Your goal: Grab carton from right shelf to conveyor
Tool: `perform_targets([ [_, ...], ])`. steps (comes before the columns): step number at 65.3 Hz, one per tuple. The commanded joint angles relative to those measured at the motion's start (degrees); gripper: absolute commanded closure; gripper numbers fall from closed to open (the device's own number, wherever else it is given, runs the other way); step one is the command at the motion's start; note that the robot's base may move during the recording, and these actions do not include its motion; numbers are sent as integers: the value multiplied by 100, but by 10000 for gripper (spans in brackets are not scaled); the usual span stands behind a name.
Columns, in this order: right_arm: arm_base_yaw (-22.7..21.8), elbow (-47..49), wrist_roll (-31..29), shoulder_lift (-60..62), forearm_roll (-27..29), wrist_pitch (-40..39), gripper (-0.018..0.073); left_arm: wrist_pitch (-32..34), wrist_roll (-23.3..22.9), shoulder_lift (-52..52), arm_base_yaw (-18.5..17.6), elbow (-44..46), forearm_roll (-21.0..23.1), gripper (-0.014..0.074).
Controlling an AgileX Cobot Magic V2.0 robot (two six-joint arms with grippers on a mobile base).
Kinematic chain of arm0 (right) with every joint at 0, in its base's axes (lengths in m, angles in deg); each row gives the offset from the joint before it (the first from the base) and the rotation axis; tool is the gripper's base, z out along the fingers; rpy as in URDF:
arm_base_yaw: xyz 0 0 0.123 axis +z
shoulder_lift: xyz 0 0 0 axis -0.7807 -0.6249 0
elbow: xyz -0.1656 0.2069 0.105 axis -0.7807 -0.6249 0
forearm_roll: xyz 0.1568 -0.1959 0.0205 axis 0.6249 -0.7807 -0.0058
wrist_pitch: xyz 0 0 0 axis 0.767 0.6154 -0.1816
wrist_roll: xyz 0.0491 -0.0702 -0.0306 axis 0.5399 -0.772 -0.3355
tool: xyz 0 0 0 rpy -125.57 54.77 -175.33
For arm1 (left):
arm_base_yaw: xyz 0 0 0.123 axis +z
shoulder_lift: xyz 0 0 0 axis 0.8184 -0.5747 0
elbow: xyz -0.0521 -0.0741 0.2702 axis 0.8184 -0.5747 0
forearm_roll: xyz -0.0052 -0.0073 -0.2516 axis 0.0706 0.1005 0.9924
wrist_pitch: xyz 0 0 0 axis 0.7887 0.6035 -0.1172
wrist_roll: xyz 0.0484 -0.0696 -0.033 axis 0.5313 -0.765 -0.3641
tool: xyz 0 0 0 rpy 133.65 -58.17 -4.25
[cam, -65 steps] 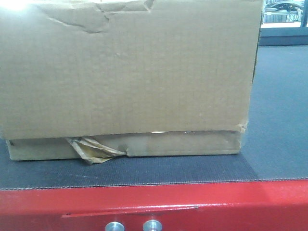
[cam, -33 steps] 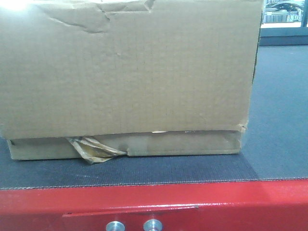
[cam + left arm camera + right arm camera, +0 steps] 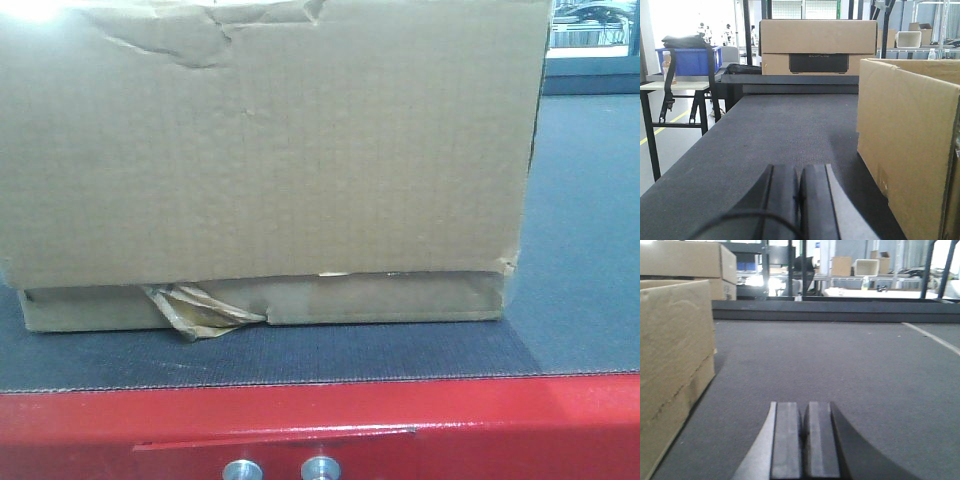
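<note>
A large brown carton sits on the dark conveyor belt, filling most of the front view; torn tape hangs at its lower front edge. It shows at the right of the left wrist view and at the left of the right wrist view. My left gripper is shut and empty, just left of the carton above the belt. My right gripper is shut and empty, to the right of the carton above the belt. Neither touches the carton.
The red conveyor frame with two metal buttons runs along the front. Another carton stands at the belt's far end. A table with a blue bin is off to the left. Shelving stands in the background.
The view has shifted very slightly; the carton appears a few pixels further right. Nothing else has visibly changed.
</note>
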Motion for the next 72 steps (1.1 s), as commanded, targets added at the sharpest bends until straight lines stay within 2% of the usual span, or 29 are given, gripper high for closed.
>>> perform_targets([
  [1,18,2,-56,18,23,-24,632,112,0,30,18,18,29,582],
  [72,19,2,-56,18,23,-37,632,112,0,30,18,18,29,582],
])
